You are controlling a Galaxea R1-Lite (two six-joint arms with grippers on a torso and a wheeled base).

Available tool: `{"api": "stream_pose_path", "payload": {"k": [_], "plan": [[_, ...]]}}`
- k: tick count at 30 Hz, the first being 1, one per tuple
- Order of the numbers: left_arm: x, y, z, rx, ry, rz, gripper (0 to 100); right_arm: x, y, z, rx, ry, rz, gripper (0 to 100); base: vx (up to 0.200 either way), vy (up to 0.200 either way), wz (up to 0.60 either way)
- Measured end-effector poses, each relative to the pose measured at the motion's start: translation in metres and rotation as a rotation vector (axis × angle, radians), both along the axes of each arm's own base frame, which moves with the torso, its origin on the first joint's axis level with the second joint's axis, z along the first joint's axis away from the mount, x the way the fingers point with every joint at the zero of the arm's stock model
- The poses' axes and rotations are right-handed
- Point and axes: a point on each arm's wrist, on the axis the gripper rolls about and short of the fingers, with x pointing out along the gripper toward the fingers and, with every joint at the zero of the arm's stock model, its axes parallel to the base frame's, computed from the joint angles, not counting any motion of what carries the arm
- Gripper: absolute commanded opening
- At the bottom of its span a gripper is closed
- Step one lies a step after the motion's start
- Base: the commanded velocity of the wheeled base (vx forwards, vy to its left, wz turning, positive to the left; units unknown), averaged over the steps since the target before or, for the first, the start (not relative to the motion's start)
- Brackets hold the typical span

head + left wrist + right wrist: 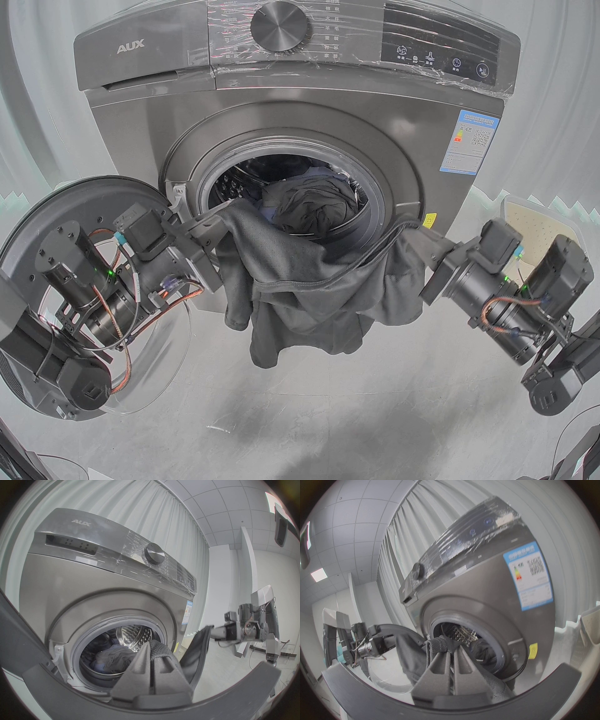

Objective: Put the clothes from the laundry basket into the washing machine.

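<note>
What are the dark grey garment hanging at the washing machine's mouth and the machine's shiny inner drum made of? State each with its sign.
The dark grey garment looks like soft knit fabric, matte: it drapes and folds limply. The inner drum is probably stainless steel, glossy: it reflects light and is perforated.

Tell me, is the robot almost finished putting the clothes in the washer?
Partway. The door stands open and some dark clothes already lie in the drum. The left gripper and right gripper both pinch one grey garment, hanging outside the opening; it still has to go in. The inside of the basket is hidden, so more may wait.
</note>
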Motion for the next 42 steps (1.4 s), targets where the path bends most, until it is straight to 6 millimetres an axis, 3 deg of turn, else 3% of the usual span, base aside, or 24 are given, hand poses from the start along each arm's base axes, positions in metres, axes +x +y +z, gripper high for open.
{"api": "stream_pose_path", "payload": {"k": [6,7,14,24,29,42], "plan": [[0.006,-0.01,0.007,-0.024,-0.029,-0.005,0,-0.005,0.027,-0.03,-0.051,0.089,0.059,0,0.0,0.0,0.0],[0.006,-0.011,0.008,-0.027,-0.032,-0.006,0,-0.006,0.032,-0.035,-0.061,0.103,0.071,100,0.0,0.0,0.0],[0.005,-0.017,0.011,-0.036,-0.043,-0.021,0,-0.012,0.062,-0.072,-0.142,0.188,0.141,100,0.0,0.0,0.0],[0.002,-0.016,0.018,-0.049,-0.06,-0.026,0,-0.023,0.056,-0.123,-0.3,0.343,0.15,100,0.0,0.0,0.0],[0.0,-0.016,0.021,-0.056,-0.069,-0.028,0,-0.009,0.055,-0.133,-0.308,0.359,0.12,100,0.0,0.0,0.0],[-0.007,-0.017,0.025,-0.063,-0.079,-0.044,0,0.057,0.077,-0.144,-0.237,0.264,0.058,100,0.0,0.0,0.0]]}}
